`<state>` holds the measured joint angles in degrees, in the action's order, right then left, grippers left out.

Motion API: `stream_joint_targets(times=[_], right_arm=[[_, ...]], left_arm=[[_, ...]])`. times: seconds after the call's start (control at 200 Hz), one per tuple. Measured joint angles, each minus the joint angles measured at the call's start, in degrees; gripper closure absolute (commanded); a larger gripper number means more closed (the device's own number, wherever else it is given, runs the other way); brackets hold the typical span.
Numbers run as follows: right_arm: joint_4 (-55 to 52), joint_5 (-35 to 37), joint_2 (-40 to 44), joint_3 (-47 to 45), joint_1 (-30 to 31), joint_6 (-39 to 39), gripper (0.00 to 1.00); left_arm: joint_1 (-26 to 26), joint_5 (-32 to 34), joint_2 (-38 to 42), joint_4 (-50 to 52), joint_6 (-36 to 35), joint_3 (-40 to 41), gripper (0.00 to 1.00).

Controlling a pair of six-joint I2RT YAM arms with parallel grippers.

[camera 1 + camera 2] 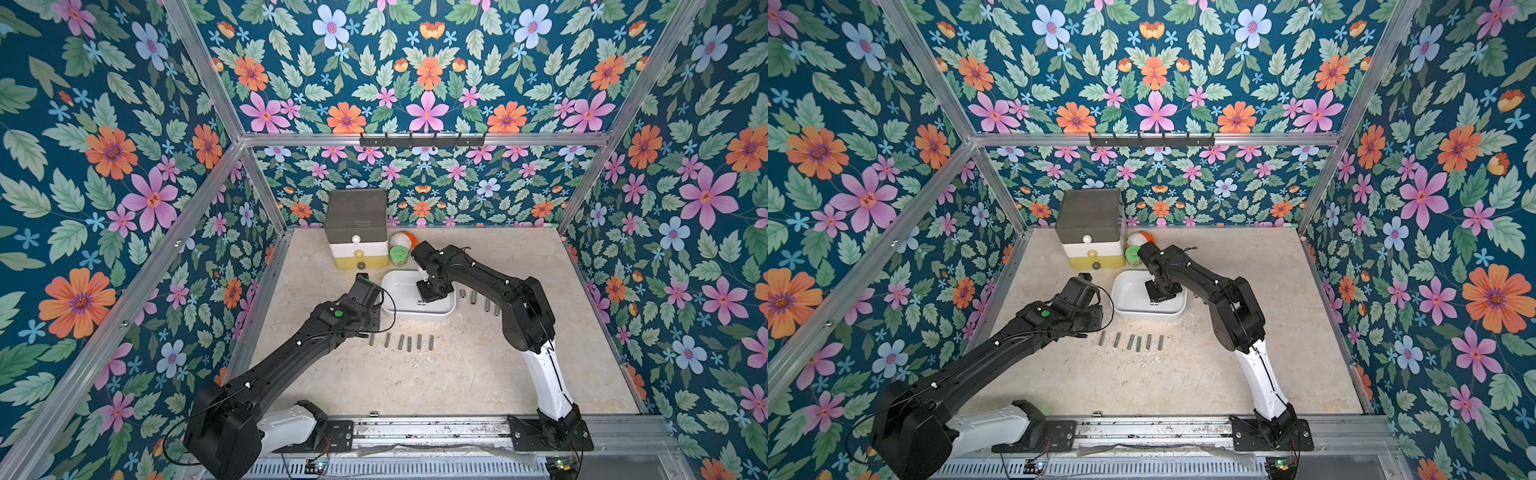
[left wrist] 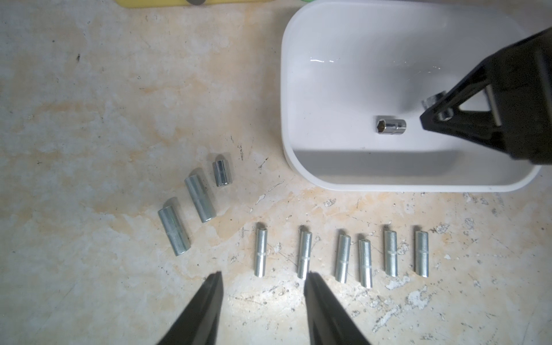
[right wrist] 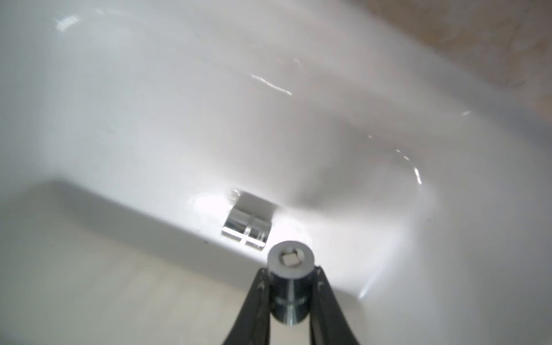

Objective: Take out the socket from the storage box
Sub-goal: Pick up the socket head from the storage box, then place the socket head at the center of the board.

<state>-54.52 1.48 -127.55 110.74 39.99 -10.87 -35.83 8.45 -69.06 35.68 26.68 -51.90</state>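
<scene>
Elbow of R arm (image 1: 528, 307) bent high, wrist tipped down into storage box (image 1: 415, 312) at frame centre. R gripper (image 3: 290, 272) nipped tight on socket (image 3: 291, 260) inside box; long axis runs across fingers, square-drive end toward wrist cam. Second socket (image 2: 391, 126) lies flat on box floor, hex end frame-left. L gripper (image 2: 264, 276) half-spread, holding nothing, over mottled beige table (image 1: 457, 374). Floral walls (image 1: 124, 166) all round.
</scene>
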Motion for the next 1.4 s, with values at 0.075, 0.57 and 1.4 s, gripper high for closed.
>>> stream_joint_targets(times=[0.075,0.57,1.4], right_arm=[[0.4,0.0,0.6,0.2,-0.2,-0.3,0.99],[2.3,-3.6,5.5,-2.8,-1.6,-3.4,1.00],[17.4,-5.9,44.3,-57.1,-32.0,-14.8,0.98]], left_arm=[[0.0,0.0,0.0,0.0,0.0,0.1,0.49],[0.1,-1.2,-0.4,-0.7,0.5,1.1,0.49],[0.0,-3.8,-6.1,-3.6,1.3,-1.0,0.49]])
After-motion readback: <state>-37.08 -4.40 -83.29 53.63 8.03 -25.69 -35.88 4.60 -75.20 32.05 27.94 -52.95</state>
